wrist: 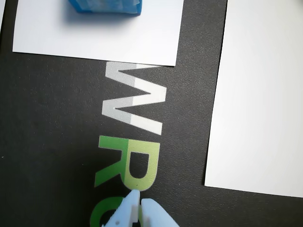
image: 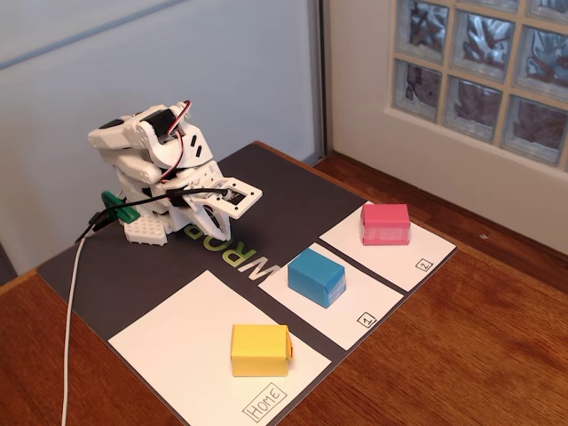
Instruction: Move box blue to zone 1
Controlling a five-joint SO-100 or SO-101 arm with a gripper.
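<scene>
In the fixed view, the dark mat (image: 160,257) lies on a wooden table (image: 497,346) and serves as the landmark for everything else. The white arm (image: 151,155) sits folded low at the mat's far left corner, its gripper (image: 241,197) pointing out over the mat's middle and hanging above the printed lettering (image: 240,253). The box blue (image: 316,277) stands on zone 1 (image: 355,306), the middle white panel on the mat's right side, with the small boxed "1" at the panel's near corner. Beyond it, on the panel marked "2" (image: 413,253) at the mat's far right end, stands the pink box (image: 385,224). On the large panel marked "Home" (image: 177,346) at the mat's near end stands the yellow box (image: 260,350). The box blue is well apart from the gripper, and nothing is between the fingers. In the wrist view, the camera looks straight down on the mat (wrist: 47,142), with the white and green lettering (wrist: 135,137) running up its middle. The gripper (wrist: 138,205) enters from the bottom edge, its two pale tips drawn together with only a thin slit between them, holding nothing. At the top edge, the box blue (wrist: 105,5) rests on the white panel of zone 1 (wrist: 94,38), and the edge of a second white panel (wrist: 260,104) covers the mat's right side.
</scene>
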